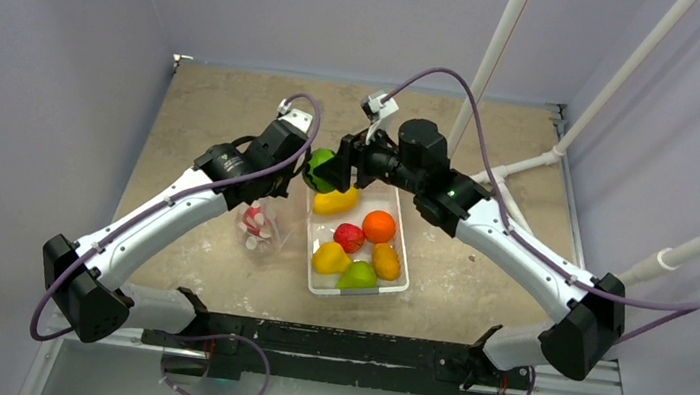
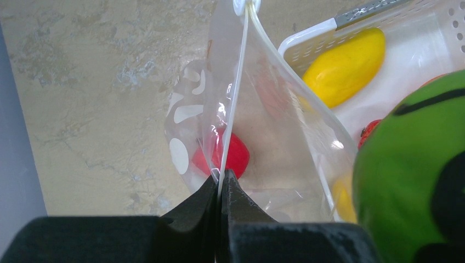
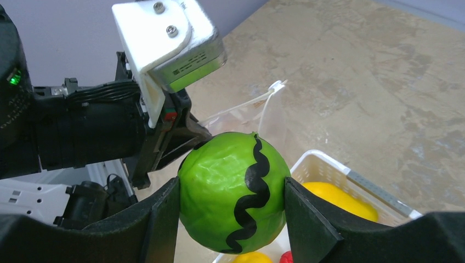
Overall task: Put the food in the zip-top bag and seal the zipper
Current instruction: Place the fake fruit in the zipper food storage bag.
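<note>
My right gripper (image 3: 233, 194) is shut on a green toy melon with a wavy black stripe (image 3: 219, 192), held above the table between the bag and the tray (image 1: 320, 169). My left gripper (image 2: 222, 178) is shut on the zipper (image 2: 238, 82) of the zip-top bag (image 2: 285, 126), holding its mouth up and open. A red fruit (image 2: 236, 156) lies inside the bag (image 1: 260, 227). The white tray (image 1: 403, 249) right of the bag holds more food: a yellow fruit (image 1: 335, 201), a red one (image 1: 349, 238), an orange one (image 1: 379, 226) and others.
White pipes (image 1: 531, 164) rise from the table's back right corner. Pale purple walls close in the left, back and right sides. The arms' black base rail (image 1: 328, 341) runs along the near edge.
</note>
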Available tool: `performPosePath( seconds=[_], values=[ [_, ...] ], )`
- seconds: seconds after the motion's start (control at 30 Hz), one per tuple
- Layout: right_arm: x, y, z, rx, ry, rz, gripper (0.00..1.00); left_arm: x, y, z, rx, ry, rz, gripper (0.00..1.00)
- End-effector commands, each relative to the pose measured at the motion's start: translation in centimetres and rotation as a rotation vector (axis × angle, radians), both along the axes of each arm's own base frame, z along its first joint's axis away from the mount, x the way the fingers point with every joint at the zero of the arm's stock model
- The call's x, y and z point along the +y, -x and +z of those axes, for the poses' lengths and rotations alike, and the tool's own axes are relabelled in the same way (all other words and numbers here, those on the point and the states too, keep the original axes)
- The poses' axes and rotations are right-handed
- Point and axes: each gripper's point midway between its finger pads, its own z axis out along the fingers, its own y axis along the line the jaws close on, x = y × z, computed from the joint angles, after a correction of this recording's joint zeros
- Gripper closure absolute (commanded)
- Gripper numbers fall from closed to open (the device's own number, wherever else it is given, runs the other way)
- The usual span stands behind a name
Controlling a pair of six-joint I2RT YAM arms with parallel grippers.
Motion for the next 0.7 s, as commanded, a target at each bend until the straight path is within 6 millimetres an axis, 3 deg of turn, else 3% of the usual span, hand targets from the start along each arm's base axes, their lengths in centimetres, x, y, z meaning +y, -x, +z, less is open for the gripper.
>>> performPosePath(
  seconds=[0.0,0.4,0.67],
  values=[
    [1.4,0.7,2.1,-0.054,-0.053,0.069,0.68,-0.9,-0.8,1.6,-0.045,0.048,-0.002,1.00],
    [4.4,2.3,0.6,-0.020,-0.051,0.152,0.68,-0.8,-0.9,1.5,-0.045,0.043,0.003,1.00],
    [5.0,1.2,-2.1,0.031,-0.003,0.101,0.65,-0.7,-0.8,2.2,-0.057,0.050,0.000,1.00]
  ],
)
